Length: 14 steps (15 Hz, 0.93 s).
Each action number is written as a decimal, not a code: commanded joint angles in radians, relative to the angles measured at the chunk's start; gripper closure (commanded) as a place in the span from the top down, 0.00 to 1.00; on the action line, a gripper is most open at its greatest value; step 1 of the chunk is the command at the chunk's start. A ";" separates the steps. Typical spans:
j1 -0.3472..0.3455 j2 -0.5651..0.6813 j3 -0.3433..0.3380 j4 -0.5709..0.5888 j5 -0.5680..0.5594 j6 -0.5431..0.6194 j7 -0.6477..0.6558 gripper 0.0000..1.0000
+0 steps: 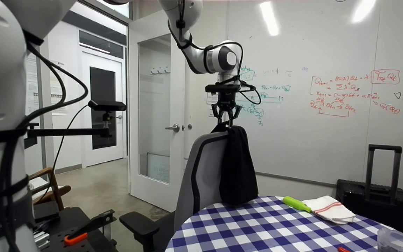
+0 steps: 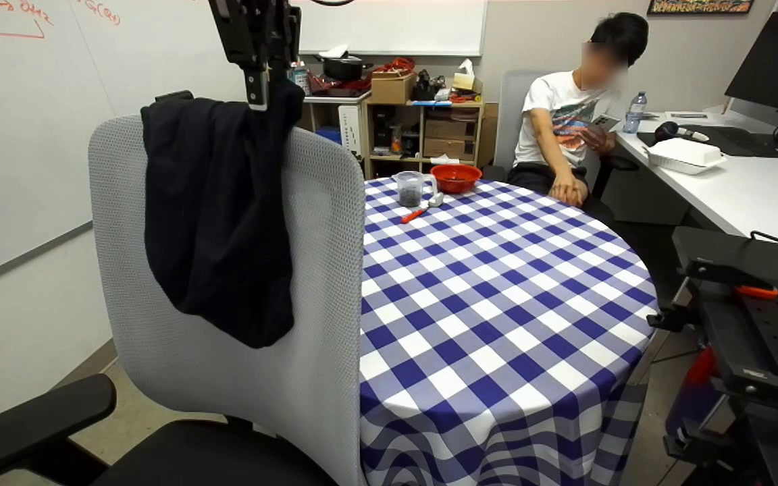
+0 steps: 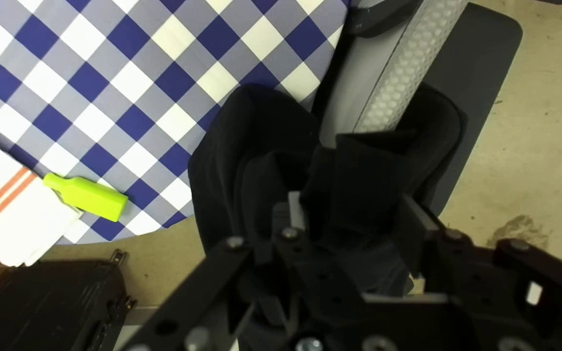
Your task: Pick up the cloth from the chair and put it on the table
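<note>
The black cloth [image 1: 238, 168] hangs limp over the top of the grey chair's backrest [image 1: 206, 175]; it also shows in an exterior view [image 2: 213, 216] and in the wrist view [image 3: 251, 131]. My gripper [image 1: 226, 123] points straight down at the backrest's top edge, with its fingertips at the cloth's upper folds. In the wrist view the fingers [image 3: 356, 209] stand apart, with black fabric below and between them. An exterior view shows a fingertip [image 2: 257, 94] against the cloth. The table [image 2: 497, 290] with the blue-and-white checked tablecloth stands close beside the chair.
On the table are a green-handled tool [image 1: 296, 203], a white striped towel [image 1: 329, 209], a measuring cup [image 2: 410, 189], a red-handled spoon [image 2: 423, 209] and a red bowl [image 2: 455, 178]. A black suitcase [image 1: 380, 199] stands behind. A person [image 2: 568, 115] sits beyond the table.
</note>
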 commanded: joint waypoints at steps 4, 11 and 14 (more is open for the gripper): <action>0.061 0.002 -0.043 0.069 -0.141 -0.068 0.124 0.00; 0.080 -0.087 -0.116 0.043 -0.257 -0.051 0.341 0.01; 0.071 -0.179 -0.160 -0.011 -0.295 -0.038 0.459 0.01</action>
